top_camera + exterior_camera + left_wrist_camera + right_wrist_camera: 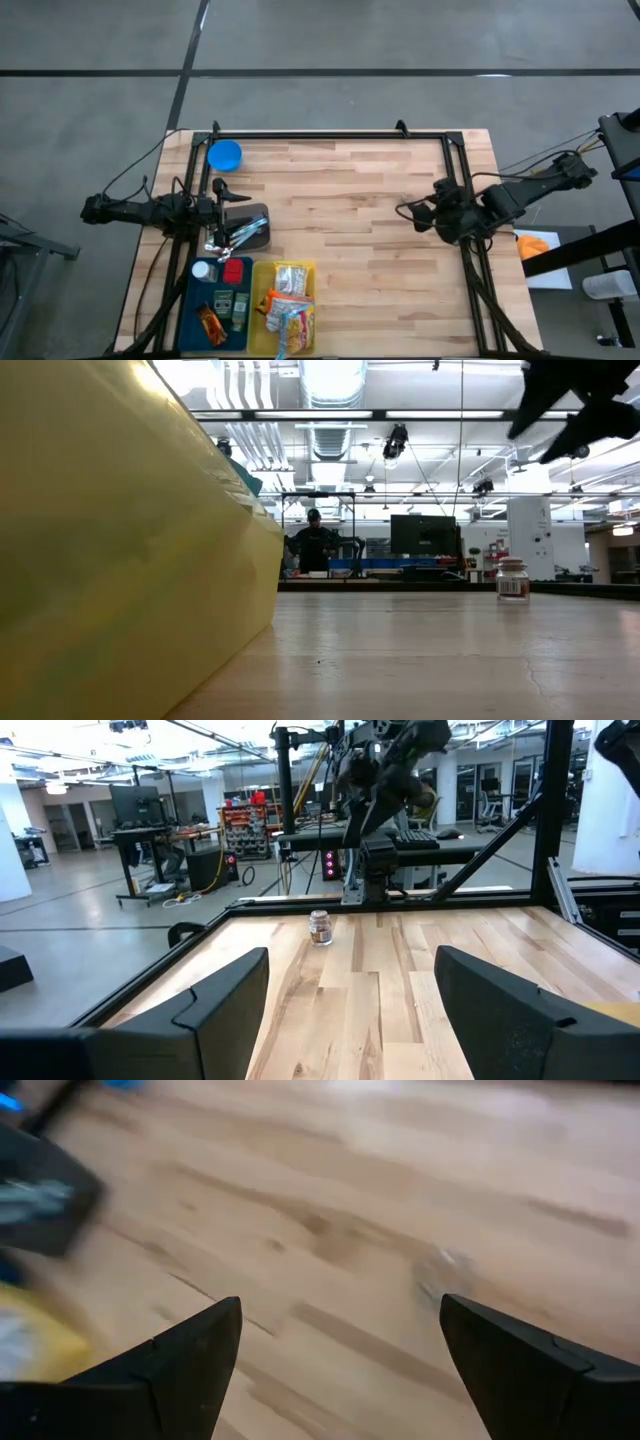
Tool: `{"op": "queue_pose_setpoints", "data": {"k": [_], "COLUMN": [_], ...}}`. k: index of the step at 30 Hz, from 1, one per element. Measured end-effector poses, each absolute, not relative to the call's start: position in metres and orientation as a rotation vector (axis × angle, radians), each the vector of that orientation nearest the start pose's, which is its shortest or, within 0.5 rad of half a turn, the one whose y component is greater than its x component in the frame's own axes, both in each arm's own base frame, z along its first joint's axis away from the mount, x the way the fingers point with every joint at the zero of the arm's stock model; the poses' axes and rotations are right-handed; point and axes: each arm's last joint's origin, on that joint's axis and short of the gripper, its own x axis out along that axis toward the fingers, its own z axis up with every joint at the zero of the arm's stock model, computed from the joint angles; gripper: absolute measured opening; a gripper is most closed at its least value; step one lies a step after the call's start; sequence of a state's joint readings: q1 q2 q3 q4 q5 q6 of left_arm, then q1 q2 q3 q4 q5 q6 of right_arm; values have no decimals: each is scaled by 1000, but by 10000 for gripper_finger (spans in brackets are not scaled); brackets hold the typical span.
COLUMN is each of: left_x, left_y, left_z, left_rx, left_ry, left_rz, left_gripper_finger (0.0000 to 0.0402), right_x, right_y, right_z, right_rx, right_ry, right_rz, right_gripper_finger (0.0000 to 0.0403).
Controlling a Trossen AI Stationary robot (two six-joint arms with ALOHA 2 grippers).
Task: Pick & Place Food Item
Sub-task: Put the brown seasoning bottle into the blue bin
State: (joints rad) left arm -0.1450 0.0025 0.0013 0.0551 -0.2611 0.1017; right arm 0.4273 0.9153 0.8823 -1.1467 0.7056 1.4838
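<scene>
I have the left arm parked at the counter's (360, 240) edge and the right arm moving, nothing picked yet. The left end effector (350, 1020) sits at the left side, its fingers spread with only bare wood between them. The right end effector (340, 1370) hangs over the right part of the counter, also spread wide and carrying nothing.

The food packets (288, 305) lie in the yellow bin (258, 335) at the near left corner, next to a blue bin (195, 325) with small items. A dark tray (250, 228) sits just behind the bins and a blue bowl (224, 154) at the far left corner. A small jar (320, 927) stands upright out on the open wood, toward the right side.

I judge this to be the start: choosing and approaching an item. Next I would bring one arm over its target, probably the right arm over the jar, then lower with fingers apart.
</scene>
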Motion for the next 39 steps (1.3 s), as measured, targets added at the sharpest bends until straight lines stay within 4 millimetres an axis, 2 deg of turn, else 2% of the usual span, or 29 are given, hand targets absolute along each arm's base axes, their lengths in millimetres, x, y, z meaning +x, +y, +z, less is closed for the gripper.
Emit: {"op": "queue_pose_setpoints", "data": {"k": [4, 9, 13, 19, 27, 39], "left_x": [97, 97, 97, 97, 97, 97], "left_y": [-7, -7, -7, -7, -7, -7], "left_z": [169, 169, 169, 169, 169, 169], "left_rx": [91, 91, 91, 91, 93, 93], "left_ry": [-47, -47, -47, -47, -47, -47], "left_rz": [119, 119, 119, 119, 119, 119], "left_gripper_finger": [287, 287, 287, 287, 287, 287], "right_x": [143, 152, 160, 174, 182, 185], "right_y": [31, 16, 5, -13, -35, -42], "right_z": [269, 250, 243, 237, 212, 173], "right_rx": [735, 704, 706, 698, 743, 781], "right_ry": [695, 755, 788, 814, 883, 910], "right_rz": [-969, -1114, -1179, -1174, -1162, -1140], "right_gripper_finger": [338, 338, 338, 338, 338, 338]}}
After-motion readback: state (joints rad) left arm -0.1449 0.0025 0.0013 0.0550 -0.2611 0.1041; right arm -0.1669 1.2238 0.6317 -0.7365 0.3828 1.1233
